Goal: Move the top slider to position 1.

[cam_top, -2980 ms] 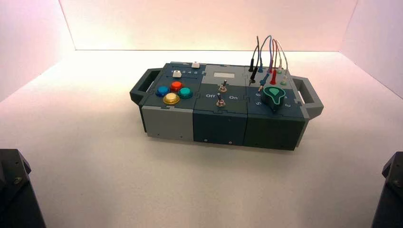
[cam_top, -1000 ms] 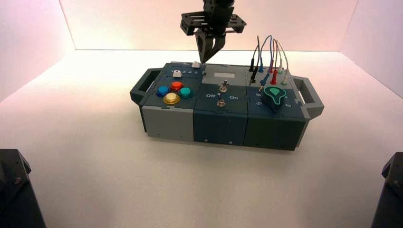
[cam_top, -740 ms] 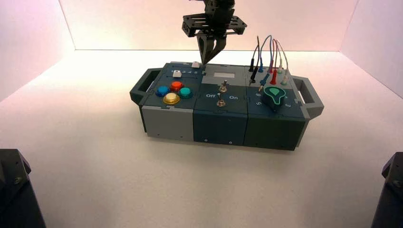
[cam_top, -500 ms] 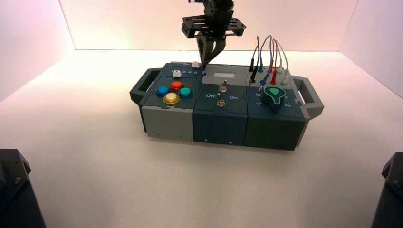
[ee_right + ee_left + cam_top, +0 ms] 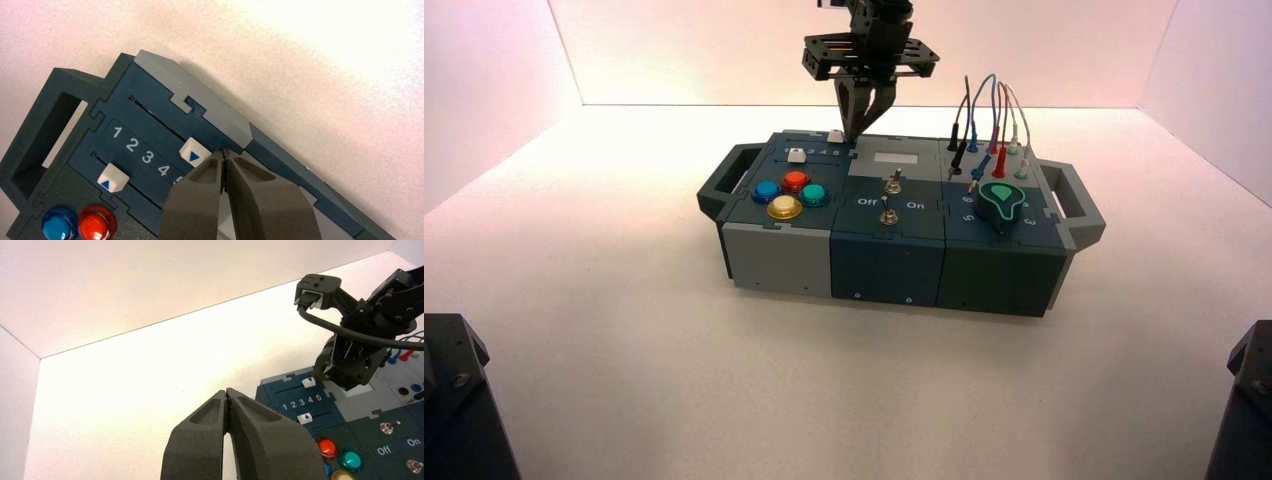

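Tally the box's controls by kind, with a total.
Round buttons: 4 (blue, red, teal, yellow)
White sliders: 2 (top slider, second slider)
Toggle switches: 2 ()
Green knob: 1
Total: 9

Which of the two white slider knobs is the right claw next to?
The top slider, near the 4-5 end of the number row, beside the shut right claw. The second knob sits near 2.

The black right gripper (image 5: 858, 132) came in at frame top centre and dropped beside the small white square top slider (image 5: 835, 136).
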Controlling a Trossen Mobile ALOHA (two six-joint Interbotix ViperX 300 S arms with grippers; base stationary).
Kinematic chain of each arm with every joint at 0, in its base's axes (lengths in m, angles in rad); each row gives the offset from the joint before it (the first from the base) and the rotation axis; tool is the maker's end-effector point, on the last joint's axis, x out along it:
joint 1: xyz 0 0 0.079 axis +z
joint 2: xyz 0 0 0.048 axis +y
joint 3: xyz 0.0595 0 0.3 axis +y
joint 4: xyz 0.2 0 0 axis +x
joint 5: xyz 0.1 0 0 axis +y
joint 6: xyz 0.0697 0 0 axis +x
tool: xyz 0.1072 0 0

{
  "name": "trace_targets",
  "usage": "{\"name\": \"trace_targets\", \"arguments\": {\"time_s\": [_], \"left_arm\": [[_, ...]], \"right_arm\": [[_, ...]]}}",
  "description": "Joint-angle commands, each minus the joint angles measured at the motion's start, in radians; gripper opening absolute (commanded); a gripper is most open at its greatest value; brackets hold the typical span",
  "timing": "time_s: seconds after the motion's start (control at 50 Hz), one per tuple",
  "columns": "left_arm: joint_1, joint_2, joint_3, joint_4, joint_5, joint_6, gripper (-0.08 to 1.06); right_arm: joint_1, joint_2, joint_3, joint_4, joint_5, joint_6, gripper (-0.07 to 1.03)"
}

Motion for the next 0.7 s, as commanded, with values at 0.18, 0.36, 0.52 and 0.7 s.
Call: {"name": "trace_targets", "arguments": {"time_s": [0.18, 0.36, 0.52, 0.7], "left_arm": [[-0.002, -0.006, -0.038, 0.000, -0.005, 0.002, -0.03], [-0.002, -0.006, -0.040, 0.000, -0.005, 0.002, -0.03], [-0.002, -0.008, -0.040, 0.000, -0.005, 0.002, -0.03], [-0.002, -0.009, -0.038, 0.000, -0.005, 0.002, -0.03]], "right_arm": [[0.017, -0.020, -0.046, 0.018, 0.003, 0.005, -0.02], [0.026, -0.011, -0.074, 0.032, 0.015, 0.005, -0.02], [0.043, 0.005, -0.094, 0.034, 0.034, 0.003, -0.02], [0.063, 0.025, -0.097, 0.044, 0.038, 0.006, -0.02]]}}
